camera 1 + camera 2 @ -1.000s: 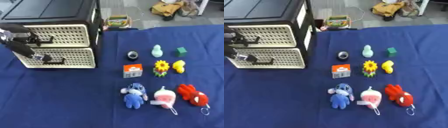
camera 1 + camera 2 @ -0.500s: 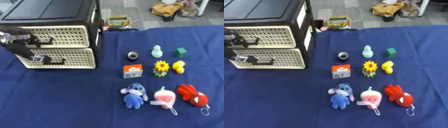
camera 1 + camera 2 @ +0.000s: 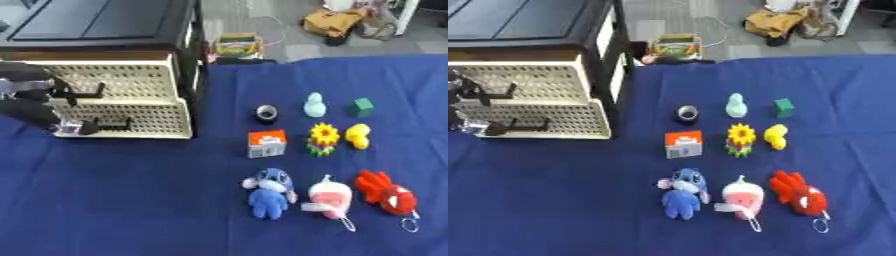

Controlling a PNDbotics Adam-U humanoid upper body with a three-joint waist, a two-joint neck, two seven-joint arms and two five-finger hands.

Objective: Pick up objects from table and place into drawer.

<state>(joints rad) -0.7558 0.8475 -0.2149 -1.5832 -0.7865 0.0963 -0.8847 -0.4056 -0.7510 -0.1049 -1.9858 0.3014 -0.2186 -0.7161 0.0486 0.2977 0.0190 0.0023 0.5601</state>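
We see the left hand (image 3: pixel 54 120) at the upper drawer (image 3: pixel 131 119) of the cream drawer unit (image 3: pixel 105 80), its fingers (image 3: pixel 66 129) curled round the dark handle (image 3: pixel 103 125) — the drawer front stands slightly proud of the one below. The right hand shows in neither view. On the blue-covered counter (image 3: pixel 131 200) the things lie apart in rows: a black tape roll (image 3: pixel 267 114), a pale green figure (image 3: pixel 314 105), a green cube (image 3: pixel 363 107); then an orange box (image 3: pixel 266 144), a sunflower toy (image 3: pixel 324 139), a yellow duck (image 3: pixel 357 136); nearest us a blue plush (image 3: pixel 268 192), a pink plush (image 3: pixel 330 199) and a red plush (image 3: pixel 387 194).
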